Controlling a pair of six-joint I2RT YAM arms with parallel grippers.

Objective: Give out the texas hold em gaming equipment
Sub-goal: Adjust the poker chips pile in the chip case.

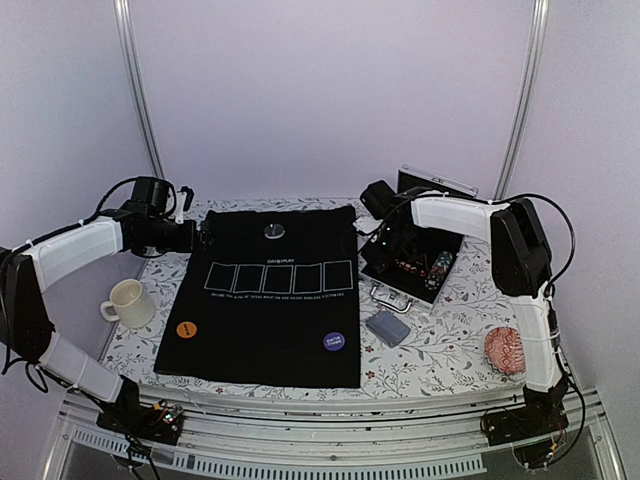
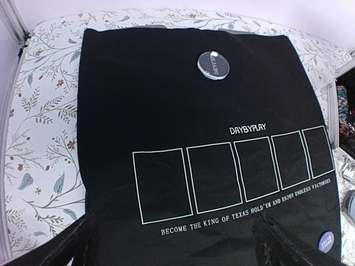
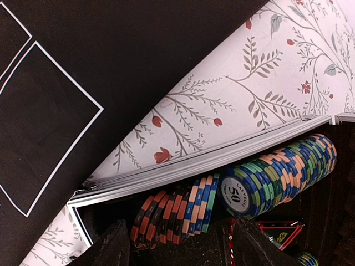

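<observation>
The right gripper (image 3: 180,238) is held wide open and empty over the open case (image 1: 448,245). The left gripper (image 2: 176,221) is spread too, holding nothing, by the black mat (image 1: 265,300). Beside the mat, the case holds rows of poker chips (image 3: 277,177). The card deck (image 1: 387,328) lies just before the case. 3 discs are laid on the mat: silver (image 2: 213,65), orange (image 1: 186,328) and purple (image 1: 335,341).

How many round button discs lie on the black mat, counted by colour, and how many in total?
Silver disc: 1
Orange disc: 1
Purple disc: 1
Total on the black mat: 3
</observation>
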